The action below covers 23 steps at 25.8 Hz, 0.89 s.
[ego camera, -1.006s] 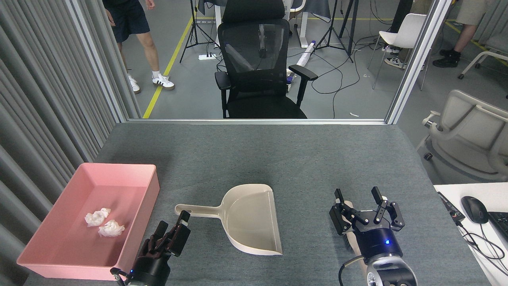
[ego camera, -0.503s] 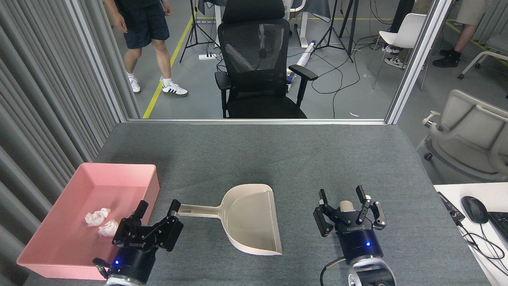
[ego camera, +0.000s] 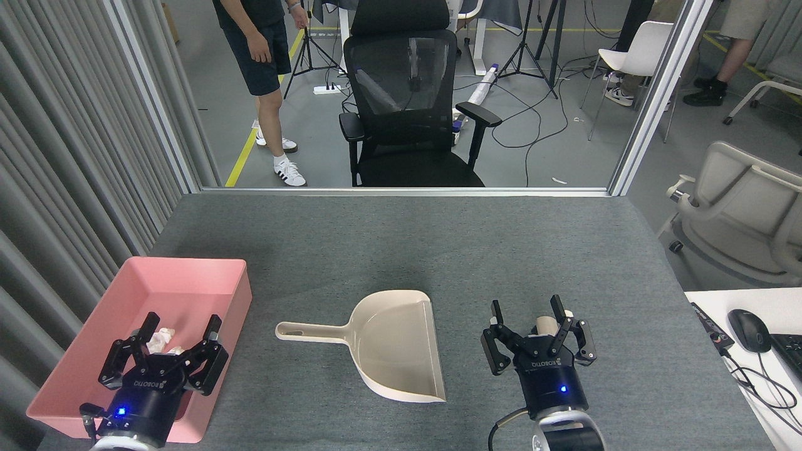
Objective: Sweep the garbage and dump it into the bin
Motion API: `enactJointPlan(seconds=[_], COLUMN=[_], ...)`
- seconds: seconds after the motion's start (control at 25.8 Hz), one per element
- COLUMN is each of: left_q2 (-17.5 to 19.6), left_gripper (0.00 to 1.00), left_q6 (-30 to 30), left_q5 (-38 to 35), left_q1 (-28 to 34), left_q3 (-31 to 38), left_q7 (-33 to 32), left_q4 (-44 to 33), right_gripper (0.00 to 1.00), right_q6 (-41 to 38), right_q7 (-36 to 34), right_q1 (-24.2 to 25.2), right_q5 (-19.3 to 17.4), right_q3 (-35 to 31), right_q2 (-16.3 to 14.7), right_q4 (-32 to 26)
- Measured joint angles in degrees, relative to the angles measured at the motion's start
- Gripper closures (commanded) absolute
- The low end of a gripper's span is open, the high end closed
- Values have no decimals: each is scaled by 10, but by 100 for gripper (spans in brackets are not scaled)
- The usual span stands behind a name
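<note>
Now both grippers hover open, holding nothing.
Left gripper (ego camera: 180, 324) hangs over the pink bin (ego camera: 207, 270), partly hiding the garbage (ego camera: 161, 338); right gripper (ego camera: 526, 311) sits at the dustpan's (ego camera: 391, 341) three o'clock.

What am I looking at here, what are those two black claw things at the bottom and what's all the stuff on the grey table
This is one picture, taken from a robot's own head, looking forward and down at its work table. The two black claws are its grippers, the ends of its two arms. The left gripper is open and sits over a pink bin, where crumpled white garbage lies partly hidden behind it. The right gripper is open too, with a pale cylinder-shaped object on the table below it that I cannot identify; whether the gripper is touching it is unclear. Between the arms, a beige dustpan lies flat on the table, held by nothing. Beyond the table are an office chair and a person's legs.
</note>
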Motion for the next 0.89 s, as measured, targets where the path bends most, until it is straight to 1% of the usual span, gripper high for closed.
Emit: enactJointPlan(seconds=[0.15,0.27,0.58,0.74,0.89], left_q2=[-5,-10,-7,-7,-7], left_gripper=[1,1,1,1,1], left_q6=[13,15,16,17,17], left_q5=[-7,-8,-9,-7,-5], left_q1=[15,20,17,13,9], left_q3=[-2,-2,0,2,2], left_q7=[0,2,4,4,4], left_q4=[-3,2,18,28,30], right_gripper=[1,1,1,1,1], right_q6=[2,3,-3,-4,-11], right_q7=[1,3,5,7,2], right_q1=[-19,-26,-20,3,23], right_q5=[-1,0,2,1,-12], right_q3=[1,3,25,25,7], right_q2=[17,23,26,13,-24], right_q4=[28,40,32,12,0])
